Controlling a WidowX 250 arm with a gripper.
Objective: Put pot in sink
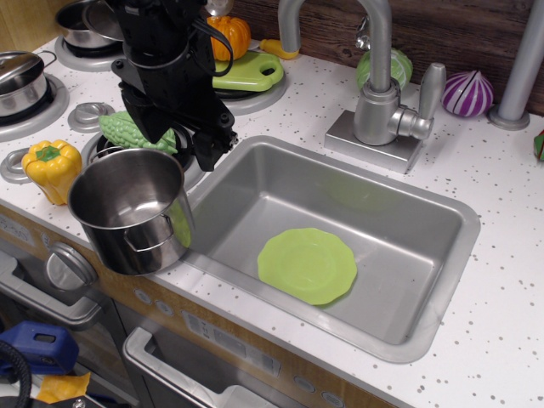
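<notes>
We judge the grasp not yet made: our hand (204, 140), grip unclear, hovers behind the pot (132, 208), which stands on the worktop (510, 280) beside the sink (331, 242).

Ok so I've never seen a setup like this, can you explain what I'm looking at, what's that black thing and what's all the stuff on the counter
This is one picture, taken from above and in front of a toy kitchen counter. The black thing is a robot arm; its grasping end, the pincer, hangs behind a tall shiny steel pot and holds nothing. Whether the pincer is open or shut is hard to tell from this angle.

The pot stands upright on the counter, just left of the sink, a big grey metal basin. A light green plate lies flat inside the sink. Behind the sink stands a faucet.

Left of the pot is a yellow toy pepper, and behind the pot a bumpy green toy vegetable. Further back are other toy foods and smaller steel pots on the stove rings.
</notes>
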